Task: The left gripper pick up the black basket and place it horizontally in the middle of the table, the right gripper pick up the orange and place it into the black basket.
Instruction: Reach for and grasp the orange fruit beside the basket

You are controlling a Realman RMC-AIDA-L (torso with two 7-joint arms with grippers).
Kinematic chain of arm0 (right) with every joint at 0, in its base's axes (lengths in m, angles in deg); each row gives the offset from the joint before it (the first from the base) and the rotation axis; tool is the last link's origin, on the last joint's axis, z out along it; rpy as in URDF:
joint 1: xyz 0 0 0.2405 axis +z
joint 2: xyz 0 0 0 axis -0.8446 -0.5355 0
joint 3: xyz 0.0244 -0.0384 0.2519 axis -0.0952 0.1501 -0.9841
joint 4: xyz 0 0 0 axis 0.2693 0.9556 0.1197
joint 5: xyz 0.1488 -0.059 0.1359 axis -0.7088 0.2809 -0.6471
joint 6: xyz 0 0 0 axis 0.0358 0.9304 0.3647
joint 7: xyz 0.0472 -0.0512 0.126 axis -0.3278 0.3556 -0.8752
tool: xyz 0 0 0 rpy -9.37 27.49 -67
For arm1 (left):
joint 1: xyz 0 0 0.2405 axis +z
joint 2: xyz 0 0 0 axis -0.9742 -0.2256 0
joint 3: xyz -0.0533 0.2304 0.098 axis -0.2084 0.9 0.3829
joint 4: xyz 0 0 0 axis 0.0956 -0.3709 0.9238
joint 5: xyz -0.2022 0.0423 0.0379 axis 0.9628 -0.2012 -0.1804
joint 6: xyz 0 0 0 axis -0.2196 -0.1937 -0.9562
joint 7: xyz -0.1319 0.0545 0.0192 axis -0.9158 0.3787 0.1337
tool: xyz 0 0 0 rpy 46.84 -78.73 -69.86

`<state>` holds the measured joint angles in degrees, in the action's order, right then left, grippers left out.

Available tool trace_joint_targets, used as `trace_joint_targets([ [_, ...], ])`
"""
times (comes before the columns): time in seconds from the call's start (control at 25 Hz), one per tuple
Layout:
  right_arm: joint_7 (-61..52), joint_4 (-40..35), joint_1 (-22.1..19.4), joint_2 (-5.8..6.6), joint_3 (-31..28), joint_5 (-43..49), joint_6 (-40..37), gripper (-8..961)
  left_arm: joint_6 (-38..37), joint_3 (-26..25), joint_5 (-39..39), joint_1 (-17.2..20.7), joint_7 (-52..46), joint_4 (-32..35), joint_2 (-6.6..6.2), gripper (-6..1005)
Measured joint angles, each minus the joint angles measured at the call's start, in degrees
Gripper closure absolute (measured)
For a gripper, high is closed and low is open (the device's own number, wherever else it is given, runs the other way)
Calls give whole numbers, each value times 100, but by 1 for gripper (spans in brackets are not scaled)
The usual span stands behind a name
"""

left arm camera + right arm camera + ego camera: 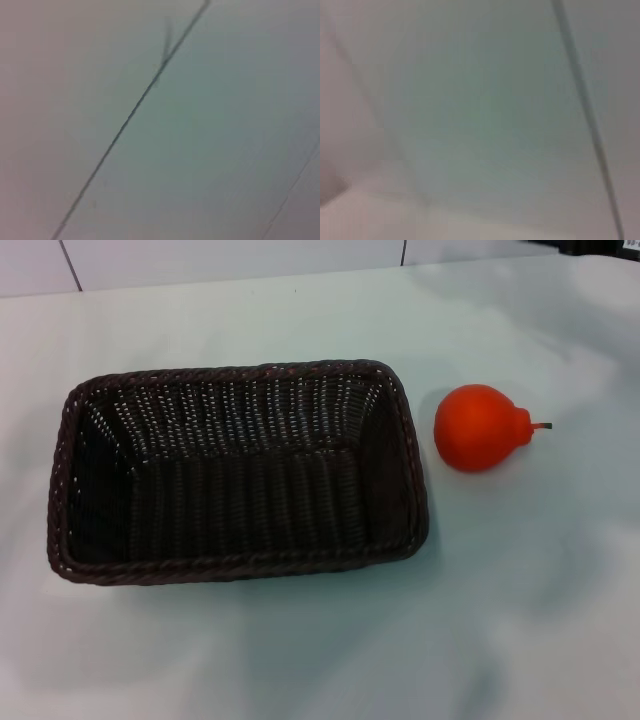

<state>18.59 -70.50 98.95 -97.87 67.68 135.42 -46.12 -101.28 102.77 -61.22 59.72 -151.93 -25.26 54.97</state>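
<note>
The black basket (237, 472) lies lengthwise across the middle of the table (520, 610) in the head view, upright and empty. The orange (482, 427) rests on the table just right of the basket's right end, its bump and short dark stem pointing right. It does not touch the basket. Only a bit of the right gripper shows, at the head view's top right edge. The left wrist and right wrist views show only pale surface with dark seam lines, and neither the basket nor the orange.
The table's far edge meets a pale wall with dark seams (70, 265) at the back. Bare table lies in front of the basket and to the right of the orange.
</note>
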Motion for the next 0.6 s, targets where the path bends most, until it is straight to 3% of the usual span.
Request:
trace_joint_targets([
  [0.12,-901,-717,139,30,229,900,-577,325,70,-39,340,-74,962,-267,140,423],
  [0.24,-1742,-1600,159,16,905,1447,-1207,304,66,-40,618,-122,1498,-678,126,423],
  [0.44,-2164,-2131,232,-7,1511,2041,-1592,138,197,-40,743,-196,1765,-869,131,423],
  [0.6,-2294,-2046,405,-137,1906,2536,-1488,72,217,-40,747,-216,1720,-918,118,423],
])
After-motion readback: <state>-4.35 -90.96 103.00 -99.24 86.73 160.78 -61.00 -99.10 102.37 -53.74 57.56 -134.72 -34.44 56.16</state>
